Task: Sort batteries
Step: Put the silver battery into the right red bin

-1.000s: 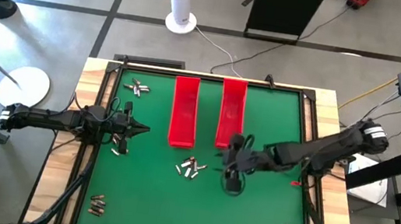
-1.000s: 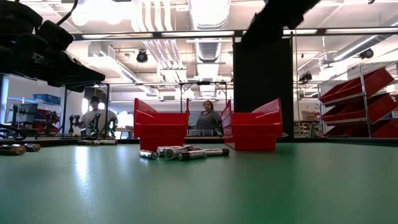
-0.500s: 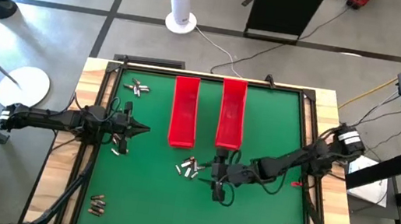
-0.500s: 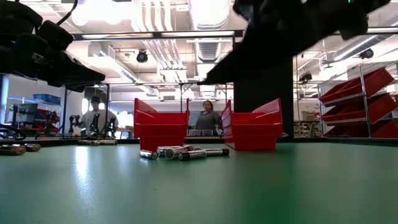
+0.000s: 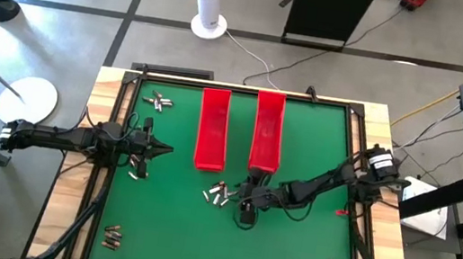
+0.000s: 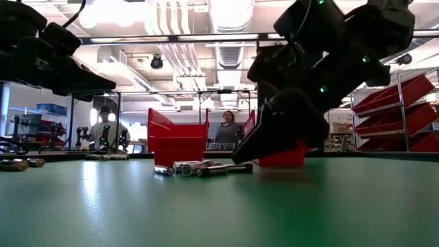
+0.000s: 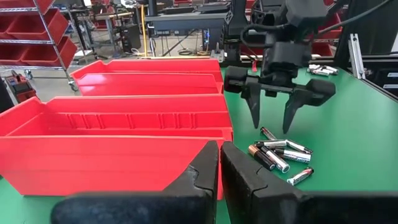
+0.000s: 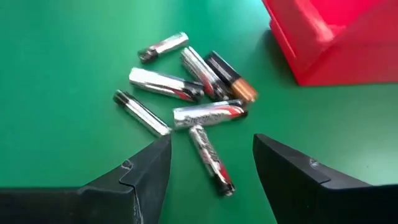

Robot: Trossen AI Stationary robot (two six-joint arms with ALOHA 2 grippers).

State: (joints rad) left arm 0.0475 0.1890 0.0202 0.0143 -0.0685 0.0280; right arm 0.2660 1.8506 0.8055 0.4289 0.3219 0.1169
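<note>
Red trays (image 5: 212, 129) side by side, contents unseen, batteries (image 5: 219, 193) loose beside them

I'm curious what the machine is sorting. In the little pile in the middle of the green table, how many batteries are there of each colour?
Silvery batteries: 6
Black-and-copper battery: 1
Total: 7
</note>
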